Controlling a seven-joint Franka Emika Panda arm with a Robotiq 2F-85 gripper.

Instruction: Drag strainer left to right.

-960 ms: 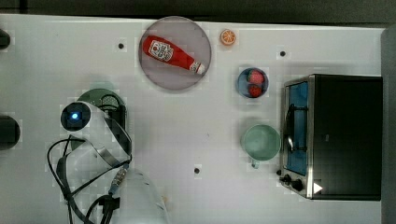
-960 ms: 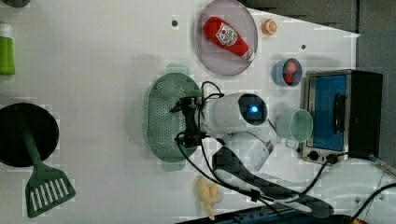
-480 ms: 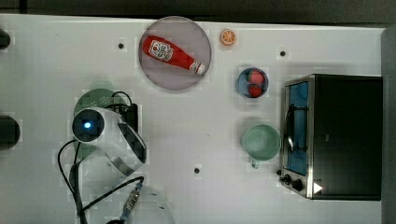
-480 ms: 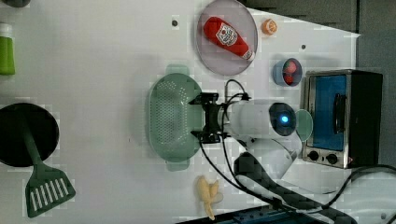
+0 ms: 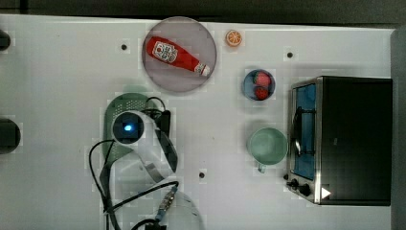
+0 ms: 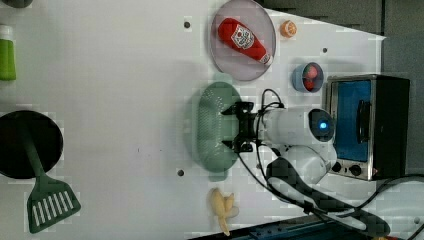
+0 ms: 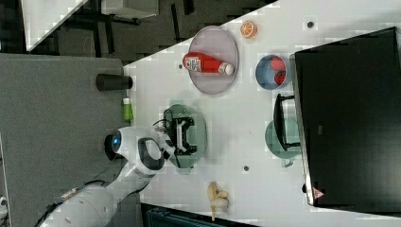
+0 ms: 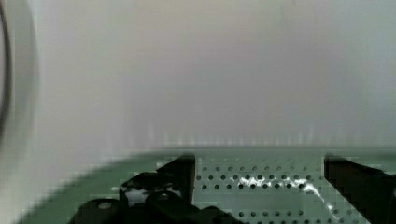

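The pale mint-green strainer [image 5: 119,101] lies on the white table at the top view's left of centre, largely under my arm. The left view shows its perforated oval bowl [image 6: 209,127] below the grey plate. My gripper [image 6: 234,127] is open, and its black fingers [image 8: 180,170] are spread wide and reach down into the bowl near the side facing the toaster oven. In the wrist view the holed wall of the strainer [image 8: 261,179] shows between the fingers. From the right view the gripper [image 7: 187,135] sits over the strainer [image 7: 202,124].
A grey plate [image 5: 206,33] holding a ketchup bottle [image 5: 174,55] lies just beyond the strainer. To the top view's right are a teal cup [image 5: 267,146], a blue bowl of strawberries [image 5: 258,85], an orange slice [image 5: 233,38] and a toaster oven [image 5: 342,139]. A banana [image 6: 222,207] and spatula [image 6: 45,195] lie nearby.
The gripper and the strainer have slid together toward the top view's right, closer to the cup and toaster oven. The other objects have stayed put.
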